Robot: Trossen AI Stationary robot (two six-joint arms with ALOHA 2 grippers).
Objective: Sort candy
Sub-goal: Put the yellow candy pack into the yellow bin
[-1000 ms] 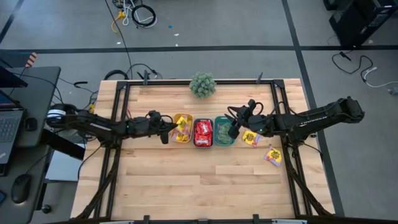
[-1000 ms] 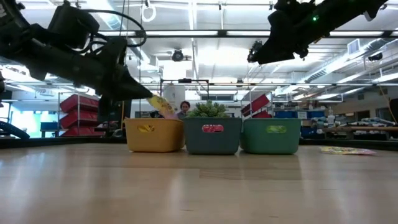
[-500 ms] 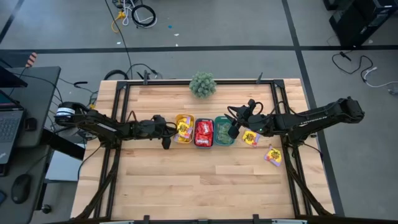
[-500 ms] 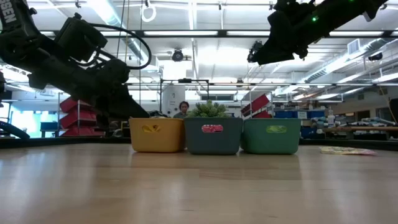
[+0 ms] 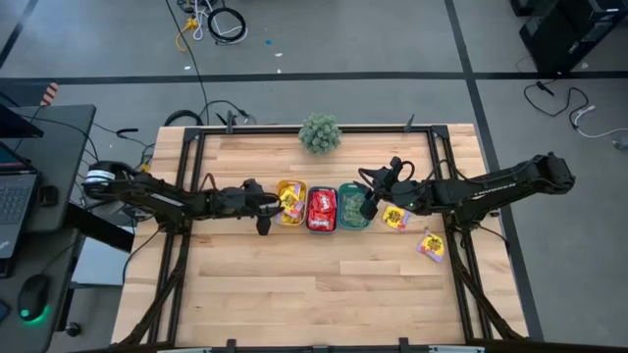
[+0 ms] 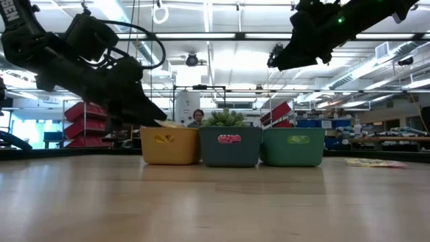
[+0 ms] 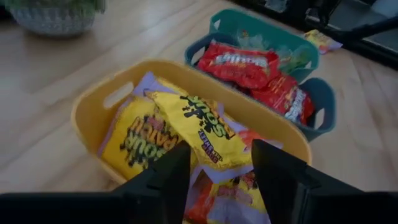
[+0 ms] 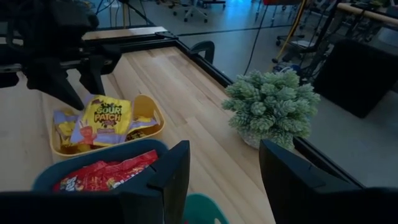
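step: drop yellow candy | left gripper (image 7: pixel 217 171) released, fingers parted over yellow tray (image 7: pixel 93 115), yellow packet (image 7: pixel 193 127) lying inside | right gripper (image 8: pixel 224 177) parted, empty, above teal tray (image 5: pixel 353 207) | advice: lift straight up, avoid snagging the packet

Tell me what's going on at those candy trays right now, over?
Left gripper open over yellow tray, yellow packet lying inside. Right gripper open above green tray. Two packets on the table by the right arm. Nothing blocking.
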